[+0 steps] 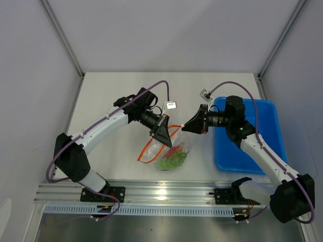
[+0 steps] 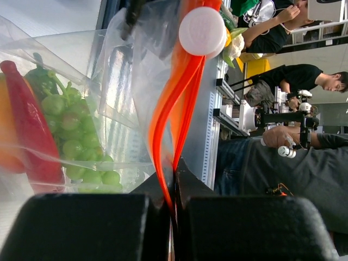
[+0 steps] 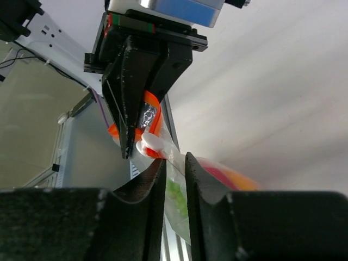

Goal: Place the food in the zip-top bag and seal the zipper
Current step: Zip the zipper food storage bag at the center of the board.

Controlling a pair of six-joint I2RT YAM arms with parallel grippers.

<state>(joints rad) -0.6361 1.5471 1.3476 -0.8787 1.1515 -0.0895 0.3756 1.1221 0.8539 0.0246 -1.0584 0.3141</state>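
Left fingers clamp zipper; right fingers nearly closed astride bag edge, grip unclear; food inside, partly blurred.

I work on a white table boxed in by plain pale walls, with metal frame struts rising from its far corners at 11 and 1 o'clock. A ribbed aluminium rail runs along the edge at 6 o'clock and catches soft glare. My left wrist view shows a lit room with people at 3 o'clock.
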